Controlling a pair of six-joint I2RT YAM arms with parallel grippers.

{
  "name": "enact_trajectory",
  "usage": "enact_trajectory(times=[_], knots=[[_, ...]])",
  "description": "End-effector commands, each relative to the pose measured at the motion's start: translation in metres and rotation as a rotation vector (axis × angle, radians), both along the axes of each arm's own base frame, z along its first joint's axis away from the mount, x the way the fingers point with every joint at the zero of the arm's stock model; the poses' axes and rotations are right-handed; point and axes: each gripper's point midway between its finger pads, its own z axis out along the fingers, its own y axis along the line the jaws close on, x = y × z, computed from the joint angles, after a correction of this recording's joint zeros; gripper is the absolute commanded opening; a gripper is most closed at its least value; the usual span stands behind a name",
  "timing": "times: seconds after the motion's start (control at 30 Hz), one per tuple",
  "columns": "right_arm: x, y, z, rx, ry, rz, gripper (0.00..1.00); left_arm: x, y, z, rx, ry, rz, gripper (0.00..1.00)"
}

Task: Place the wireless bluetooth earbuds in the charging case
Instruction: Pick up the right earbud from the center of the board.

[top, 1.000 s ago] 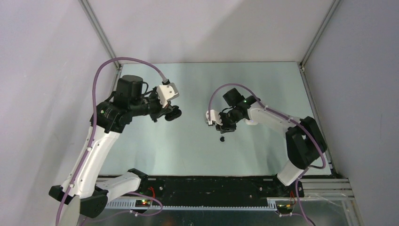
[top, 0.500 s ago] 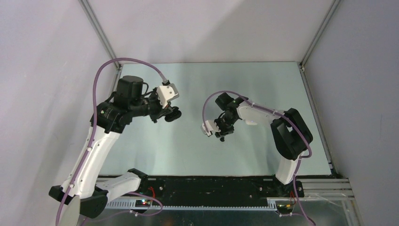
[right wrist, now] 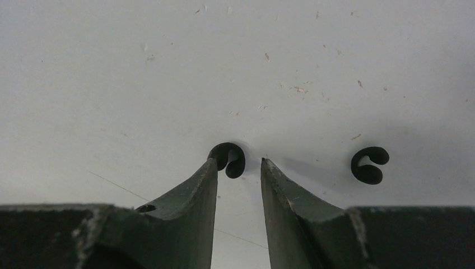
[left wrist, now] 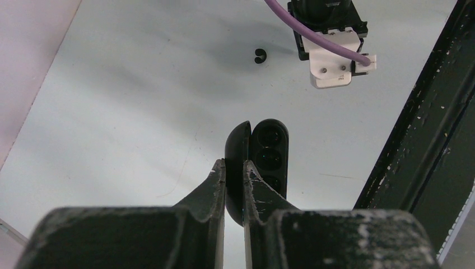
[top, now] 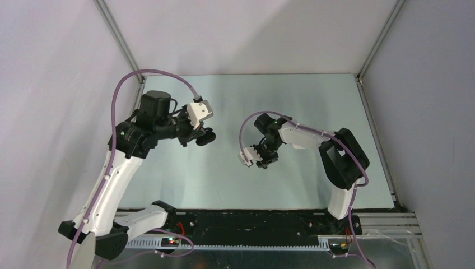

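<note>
My left gripper (left wrist: 234,162) is shut on the lid of the glossy black charging case (left wrist: 271,147), which hangs open above the table with its dark sockets showing. In the top view this gripper (top: 203,136) holds the case at centre left. My right gripper (right wrist: 239,162) is open and low over the table. A black hook-shaped earbud (right wrist: 229,158) lies at the tip of its left finger (right wrist: 196,190). A second black earbud (right wrist: 369,165) lies apart to the right. In the top view the right gripper (top: 263,162) covers the earbuds. The left wrist view shows one earbud (left wrist: 258,56) beside the right wrist.
The pale table (top: 224,179) is walled by grey panels at the back and sides. A black rail (top: 252,221) runs along the near edge by the arm bases. The right arm's purple cable (top: 244,131) loops over its wrist.
My right arm has turned its wrist and come down over the black earbud, its jaws a little wider. The left arm and the case have stayed still.
</note>
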Motion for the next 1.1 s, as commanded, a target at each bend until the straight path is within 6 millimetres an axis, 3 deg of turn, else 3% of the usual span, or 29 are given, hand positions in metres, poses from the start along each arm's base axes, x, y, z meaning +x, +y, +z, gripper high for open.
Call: enact_trajectory(times=[0.0, 1.07], knots=[[0.002, 0.010, 0.006, 0.019, -0.007, 0.030, 0.39, -0.002, 0.003, 0.001, -0.008, -0.006, 0.017, 0.00], [0.004, -0.003, -0.005, -0.017, 0.021, 0.015, 0.37, 0.001, 0.002, -0.003, -0.011, 0.016, 0.021, 0.00]])
